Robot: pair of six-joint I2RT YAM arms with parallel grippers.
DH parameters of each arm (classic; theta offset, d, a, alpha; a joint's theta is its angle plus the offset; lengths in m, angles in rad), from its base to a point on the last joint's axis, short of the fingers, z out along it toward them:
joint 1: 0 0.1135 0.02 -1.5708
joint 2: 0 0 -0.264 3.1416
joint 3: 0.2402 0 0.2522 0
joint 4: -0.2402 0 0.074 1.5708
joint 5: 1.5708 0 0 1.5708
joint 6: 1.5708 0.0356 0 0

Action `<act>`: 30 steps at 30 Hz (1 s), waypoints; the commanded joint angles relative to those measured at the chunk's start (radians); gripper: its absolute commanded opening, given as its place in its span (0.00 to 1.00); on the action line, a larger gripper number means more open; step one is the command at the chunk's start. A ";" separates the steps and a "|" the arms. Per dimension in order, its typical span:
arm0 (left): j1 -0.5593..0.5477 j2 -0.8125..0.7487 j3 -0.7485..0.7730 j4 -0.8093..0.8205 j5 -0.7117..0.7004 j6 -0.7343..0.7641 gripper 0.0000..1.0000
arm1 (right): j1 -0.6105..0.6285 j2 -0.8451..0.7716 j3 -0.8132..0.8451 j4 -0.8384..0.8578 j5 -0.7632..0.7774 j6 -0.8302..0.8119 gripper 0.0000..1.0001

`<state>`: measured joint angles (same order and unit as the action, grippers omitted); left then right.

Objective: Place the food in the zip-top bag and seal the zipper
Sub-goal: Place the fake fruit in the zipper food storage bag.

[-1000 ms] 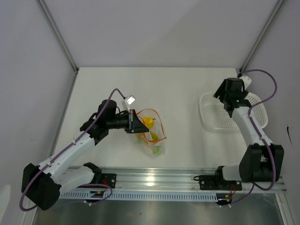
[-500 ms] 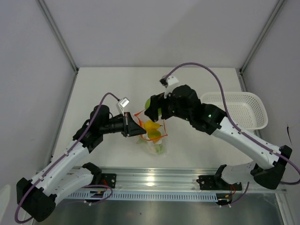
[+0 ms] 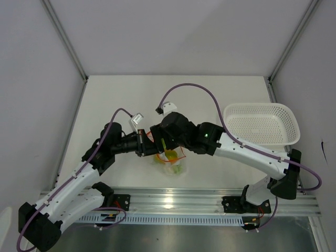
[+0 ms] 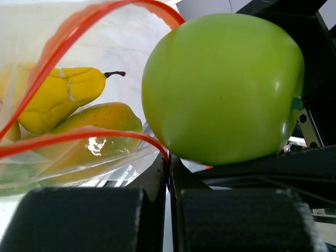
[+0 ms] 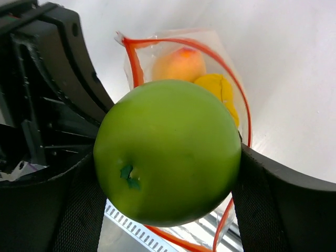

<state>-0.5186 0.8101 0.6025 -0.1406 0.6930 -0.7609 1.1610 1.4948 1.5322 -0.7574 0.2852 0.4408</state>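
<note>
My right gripper (image 5: 168,176) is shut on the green apple (image 5: 168,152), one black finger (image 5: 278,205) on each side of it. The apple (image 4: 223,89) hangs just above the open mouth of the zip-top bag (image 3: 172,161), near the middle of the table. My left gripper (image 4: 169,164) is shut on the orange-red zipper (image 4: 79,26) at the rim and holds the mouth open. Inside the bag lie a yellow pear (image 4: 58,97), an orange-yellow fruit (image 4: 97,126) and a peach (image 5: 179,64). From above, the right wrist (image 3: 176,131) hides most of the apple.
A white mesh basket (image 3: 261,123) stands at the right side of the table with nothing in it. The metal rail (image 3: 173,202) with both arm bases runs along the near edge. Grey walls close in the left, back and right.
The right arm has swung from the basket to the bag, carrying the green apple, and brought it to the bag's mouth. The left gripper has kept its hold on the zipper rim.
</note>
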 commanded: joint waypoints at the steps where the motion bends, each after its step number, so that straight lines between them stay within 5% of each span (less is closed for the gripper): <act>1: 0.002 -0.032 0.000 0.052 -0.001 -0.014 0.01 | 0.012 -0.001 0.057 -0.077 0.104 0.042 0.15; 6: 0.002 -0.029 -0.001 0.061 -0.003 -0.017 0.00 | 0.028 0.005 0.062 -0.102 0.127 0.047 0.48; 8: 0.002 -0.026 -0.003 0.075 0.000 -0.021 0.01 | 0.035 0.007 0.066 -0.115 0.135 0.050 0.70; 15: 0.000 -0.026 -0.021 0.099 0.008 -0.040 0.01 | 0.042 -0.018 0.075 -0.122 0.146 0.044 0.79; 17: 0.000 -0.032 -0.021 0.098 0.007 -0.041 0.01 | 0.042 -0.025 0.074 -0.123 0.147 0.042 0.99; 30: 0.000 -0.080 -0.017 0.073 0.014 -0.054 0.01 | 0.039 -0.065 0.134 -0.161 0.244 0.053 1.00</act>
<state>-0.5186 0.7574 0.5835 -0.0925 0.6849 -0.7956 1.1961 1.4849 1.6005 -0.8993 0.4530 0.4782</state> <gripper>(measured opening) 0.005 0.993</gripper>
